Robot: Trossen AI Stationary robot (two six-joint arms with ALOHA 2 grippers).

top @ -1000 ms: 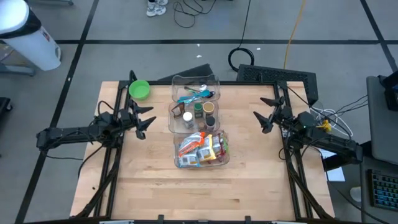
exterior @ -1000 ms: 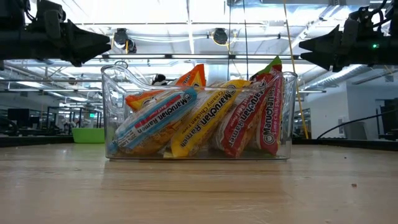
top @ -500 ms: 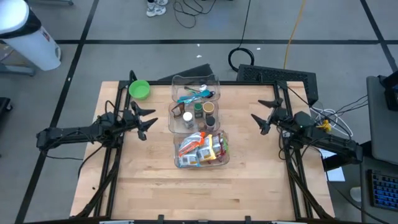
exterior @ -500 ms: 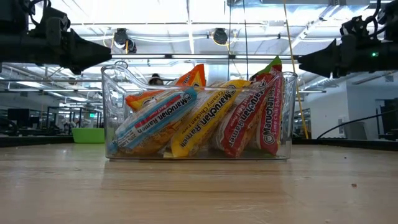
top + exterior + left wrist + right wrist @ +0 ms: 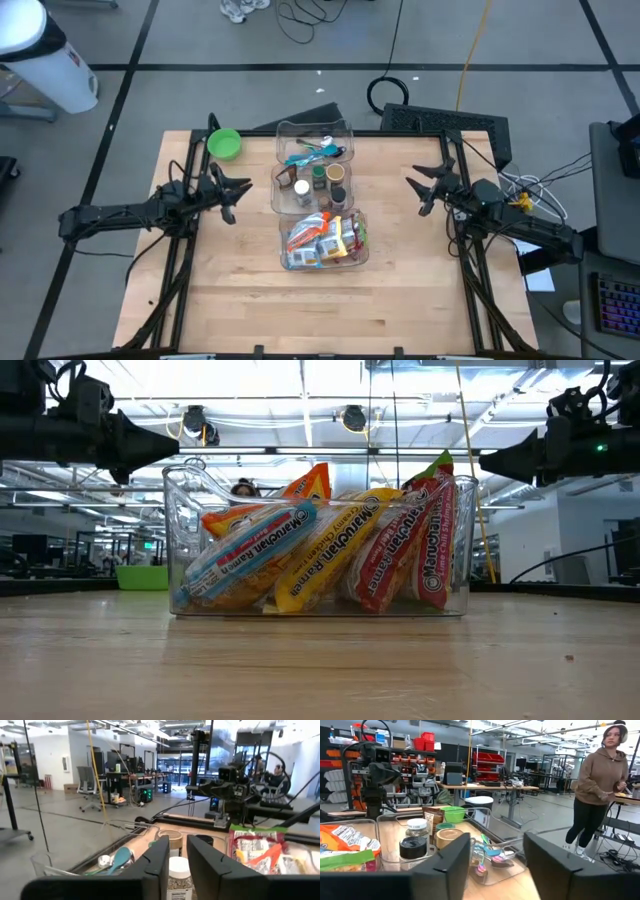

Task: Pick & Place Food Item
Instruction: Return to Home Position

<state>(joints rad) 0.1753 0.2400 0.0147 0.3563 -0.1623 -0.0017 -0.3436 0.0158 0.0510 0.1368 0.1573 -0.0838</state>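
**A:** Where is the white seasoning bottle (image 5: 301, 187) found?

**B:** It is found upright inside the middle transparent bin (image 5: 276, 203), in the left part of it. The green seasoning bottle (image 5: 318, 173) and a brown-lidded jar (image 5: 337, 172) are placed in the same bin, a little farther and to the right. The white bottle is not touched by any gripper.

**A:** How is the left gripper (image 5: 238, 197) held?

**B:** It is held above the table (image 5: 250, 300), to the left of the middle bin and apart from it, and it is pointed toward the bins. Only a narrow gap is seen between its fingers (image 5: 155, 870), and nothing is gripped.

**A:** And the right gripper (image 5: 415, 196)?

**B:** It is raised over the right side of the table, well apart from the bins, and it is turned toward them. Its fingers (image 5: 452, 870) are about half open, and nothing is held between them.

**A:** What else is seen on the table?

**B:** The near bin (image 5: 185, 500) is filled with ramen packets (image 5: 320, 550). Coloured spoons are kept in the far bin (image 5: 345, 128). A green bowl (image 5: 224, 144) is set at the far left corner.
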